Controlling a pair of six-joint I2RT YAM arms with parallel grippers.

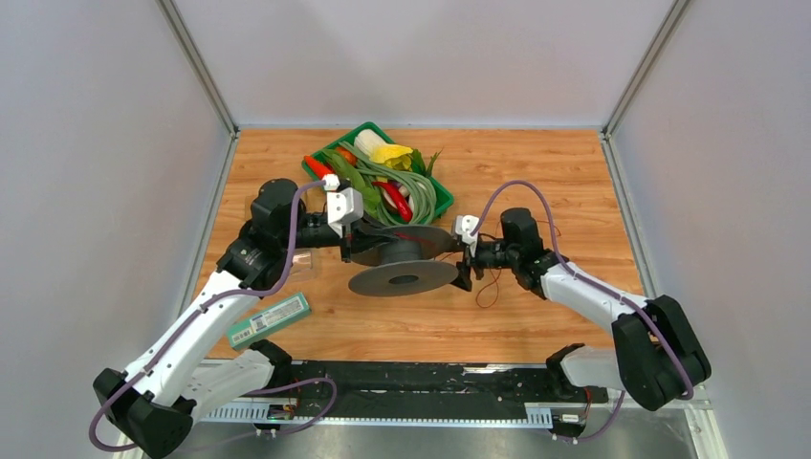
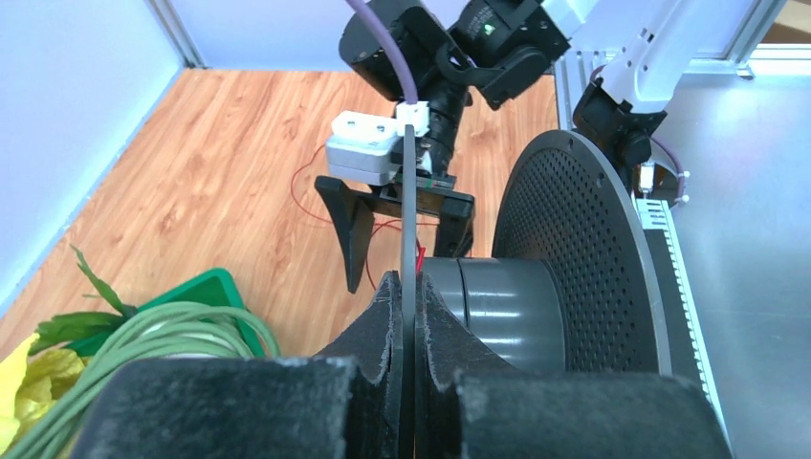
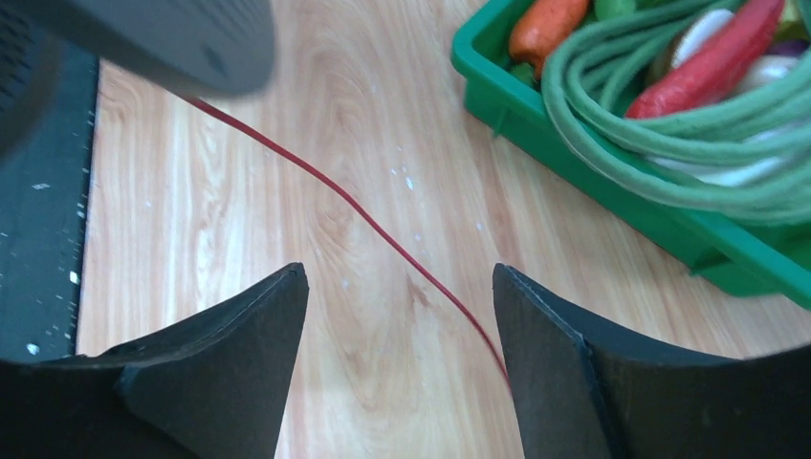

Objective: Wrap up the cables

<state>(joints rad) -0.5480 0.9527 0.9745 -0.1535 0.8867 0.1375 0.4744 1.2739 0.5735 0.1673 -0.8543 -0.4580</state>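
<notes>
L fingers (image 2: 383,325) are clamping thin flange of black spool (image 2: 574,249), mid-frame in top view. R fingers (image 3: 220,335) are hanging spread, gripping nothing; red wire (image 3: 368,218) is running btwn them across tabletop (image 3: 239,191), upper left to bottom centre.

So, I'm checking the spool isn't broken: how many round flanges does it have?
2. The far flange is clamped in the left gripper; the perforated flange sits at the hub's other end, toward the arm bases.

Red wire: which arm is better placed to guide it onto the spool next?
Probably right: the right tool, open, straddles the red wire; the left tool is shut on the spool flange.
</notes>
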